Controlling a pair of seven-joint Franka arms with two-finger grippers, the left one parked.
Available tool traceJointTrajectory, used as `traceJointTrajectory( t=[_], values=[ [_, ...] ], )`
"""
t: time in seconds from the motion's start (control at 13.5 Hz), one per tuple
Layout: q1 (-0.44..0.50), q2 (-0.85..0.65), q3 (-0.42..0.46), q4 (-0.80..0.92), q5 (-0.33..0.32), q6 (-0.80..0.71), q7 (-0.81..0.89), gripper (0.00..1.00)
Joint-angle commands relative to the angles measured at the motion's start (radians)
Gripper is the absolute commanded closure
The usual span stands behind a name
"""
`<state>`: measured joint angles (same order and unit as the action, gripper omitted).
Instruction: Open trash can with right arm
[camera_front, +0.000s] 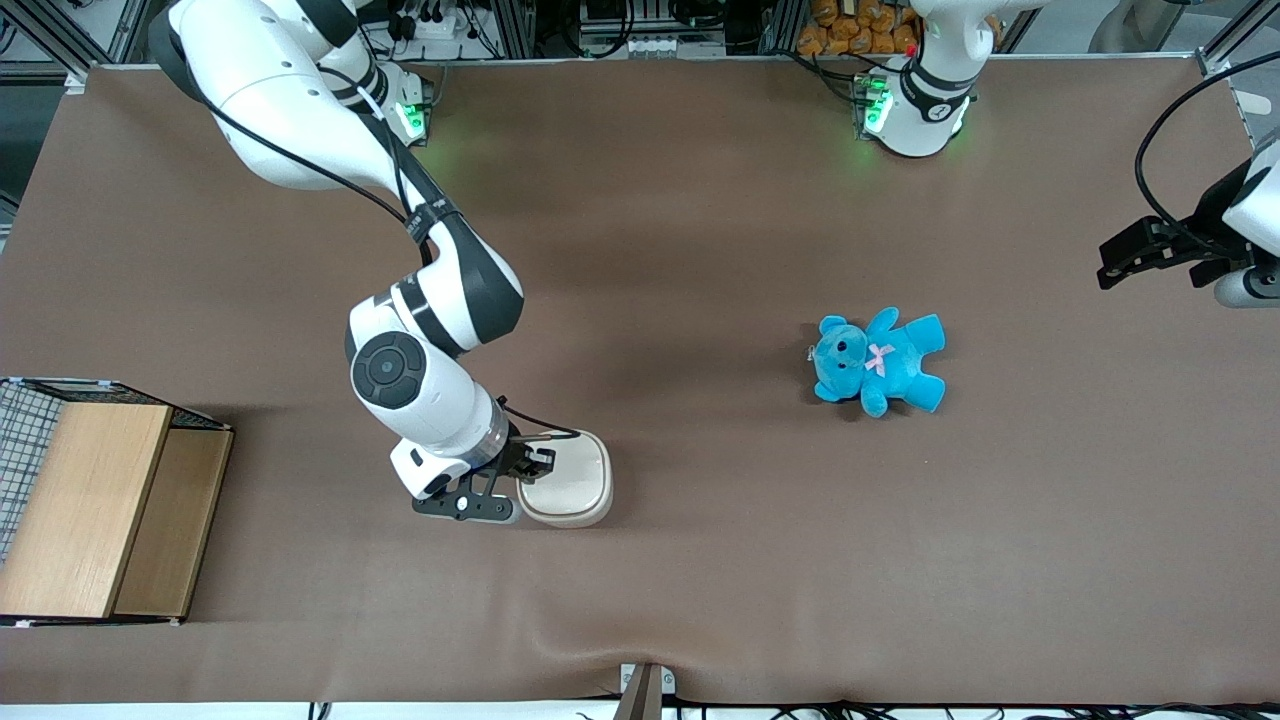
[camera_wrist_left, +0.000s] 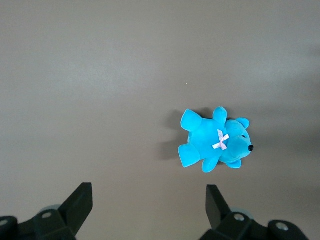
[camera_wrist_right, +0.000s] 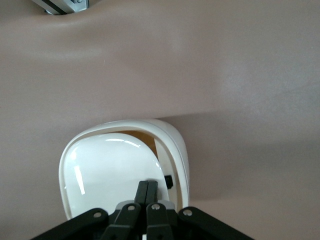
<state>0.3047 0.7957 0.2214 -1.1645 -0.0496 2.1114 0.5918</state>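
Front view: the right arm (camera_front: 420, 340) has its hand (camera_front: 520, 478) at the edge of the trash can (camera_front: 568, 480), which stands on the brown worktop (camera_front: 700, 560) directly under and beside the fingertips. A blue teddy (camera_front: 880, 362) lies well apart, toward the parked arm's end.

Left wrist view: only the teddy shows.

Right wrist view: the hand (camera_wrist_right: 148, 192) is pinched closed, its fingertips pressing on the lid (camera_wrist_right: 107, 175), which looks slightly tilted, with a gap at the rim. The closed tips could skid off the glossy lid, or push the light can sideways.
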Motion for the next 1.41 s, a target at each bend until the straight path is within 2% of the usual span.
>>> traceJointTrajectory(
  t=[0.0, 0.15, 0.45, 0.52, 0.59, 0.67, 0.89, 0.97, 1.04, 1.11, 1.34],
  values=[
    [-0.004, 0.016, 0.045, 0.066, 0.011, -0.062, 0.06, 1.0],
    [-0.007, 0.008, 0.073, 0.1, 0.016, -0.114, 0.088, 1.0],
    [-0.015, -0.039, 0.081, 0.105, 0.117, -0.159, 0.109, 1.0],
    [-0.015, -0.055, 0.082, 0.105, 0.131, -0.171, 0.12, 0.96],
    [-0.015, -0.065, 0.088, 0.105, 0.145, -0.18, 0.134, 0.84],
    [-0.018, -0.075, 0.09, 0.105, 0.158, -0.194, 0.158, 0.76],
    [-0.059, -0.118, 0.102, 0.105, 0.189, -0.29, 0.177, 0.3],
    [-0.088, -0.147, 0.127, 0.103, 0.189, -0.329, 0.174, 0.27],
    [-0.131, -0.17, 0.157, 0.1, 0.189, -0.352, 0.172, 0.07],
    [-0.165, -0.188, 0.186, 0.095, 0.188, -0.367, 0.168, 0.0],
    [-0.223, -0.236, 0.196, 0.094, 0.18, -0.467, 0.161, 0.0]
  ],
)
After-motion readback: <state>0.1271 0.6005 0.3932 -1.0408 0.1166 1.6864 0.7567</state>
